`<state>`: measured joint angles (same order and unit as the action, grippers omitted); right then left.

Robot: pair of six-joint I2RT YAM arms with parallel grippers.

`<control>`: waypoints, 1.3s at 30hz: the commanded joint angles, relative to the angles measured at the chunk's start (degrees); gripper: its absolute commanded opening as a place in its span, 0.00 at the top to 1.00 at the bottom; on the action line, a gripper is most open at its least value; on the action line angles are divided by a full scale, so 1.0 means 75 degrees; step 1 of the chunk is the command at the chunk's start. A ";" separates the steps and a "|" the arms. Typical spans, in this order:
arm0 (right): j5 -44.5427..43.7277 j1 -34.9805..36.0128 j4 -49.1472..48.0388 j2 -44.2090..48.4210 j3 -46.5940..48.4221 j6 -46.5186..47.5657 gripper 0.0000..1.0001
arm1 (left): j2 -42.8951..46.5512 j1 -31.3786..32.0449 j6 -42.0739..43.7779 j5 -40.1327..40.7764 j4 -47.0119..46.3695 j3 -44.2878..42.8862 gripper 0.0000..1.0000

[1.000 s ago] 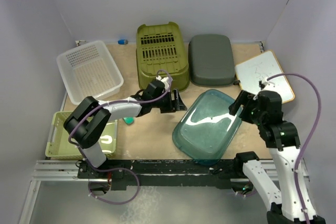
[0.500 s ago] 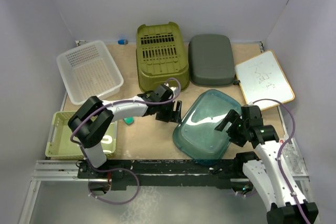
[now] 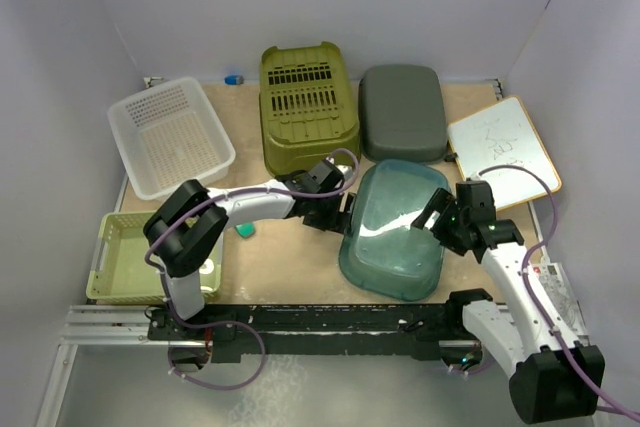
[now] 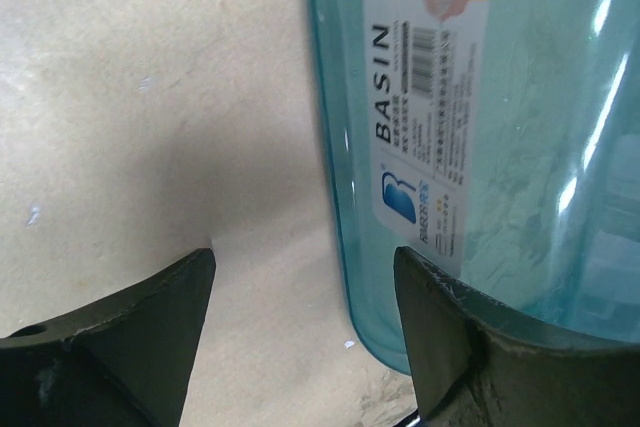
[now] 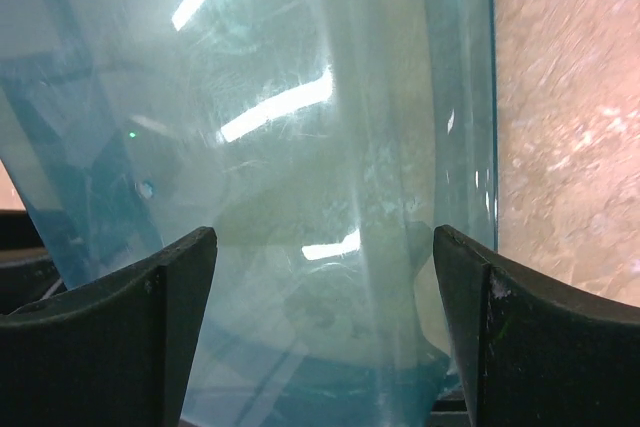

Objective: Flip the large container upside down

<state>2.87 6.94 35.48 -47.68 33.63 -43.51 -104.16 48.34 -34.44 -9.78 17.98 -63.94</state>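
The large container is a clear teal basin [image 3: 395, 229] in the middle of the table, its base facing up towards the top camera. My left gripper [image 3: 335, 209] is open at the basin's left rim. In the left wrist view the labelled wall [image 4: 430, 97] runs between the fingers [image 4: 140, 337], close against the right one, and the left gripper [image 4: 305, 317] holds nothing. My right gripper [image 3: 440, 217] is open at the basin's right side. In the right wrist view the teal wall [image 5: 300, 147] fills the space ahead of the open right gripper [image 5: 325, 327].
An upturned olive basket [image 3: 308, 107] and an upturned grey tub [image 3: 402, 112] stand at the back. A white basket [image 3: 170, 135] is at the back left, a pale green basket [image 3: 125, 257] at the front left, a whiteboard [image 3: 503, 152] at the right. A small teal object [image 3: 244, 231] lies beside the left arm.
The basin has swung round and shifted, its long side now running front to back. The left gripper followed its left rim towards the front. The right arm dropped low and came in to the basin's right side.
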 commanded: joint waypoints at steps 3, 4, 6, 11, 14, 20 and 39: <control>-0.0194 0.0059 -0.0962 -0.0248 0.0727 0.0172 0.11 | -0.0477 0.0591 0.0030 -0.0571 -0.0202 -0.0532 0.30; -0.0259 0.0059 -0.0966 -0.0297 0.0817 0.0191 0.11 | -0.0513 0.0638 0.0046 -0.0615 -0.0197 -0.0596 0.30; -0.0352 0.0059 -0.1004 -0.0379 0.0954 0.0262 0.11 | -0.0569 0.0756 0.0045 -0.0657 -0.0213 -0.0682 0.30; -0.0641 0.0059 -0.0965 -0.0549 0.1250 0.0434 0.11 | -0.0700 0.0890 0.0012 -0.0635 -0.0339 -0.1013 0.30; -0.0962 0.0059 -0.0777 -0.0578 0.1508 0.0568 0.11 | -0.0745 0.0937 0.0093 -0.0556 -0.0161 -0.1330 0.30; -0.2152 0.0059 0.0052 -0.0697 0.2134 0.0803 0.00 | -0.0469 0.0942 0.0569 0.0248 0.0658 -0.1647 0.30; -0.0796 0.0059 -0.0730 0.0021 0.2361 0.2110 0.01 | 0.1052 0.0284 0.0898 0.1122 0.1720 -0.2243 0.29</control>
<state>-9.39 7.18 34.98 -47.77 48.90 -31.64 -102.06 54.22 -28.84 -3.36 29.34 -77.80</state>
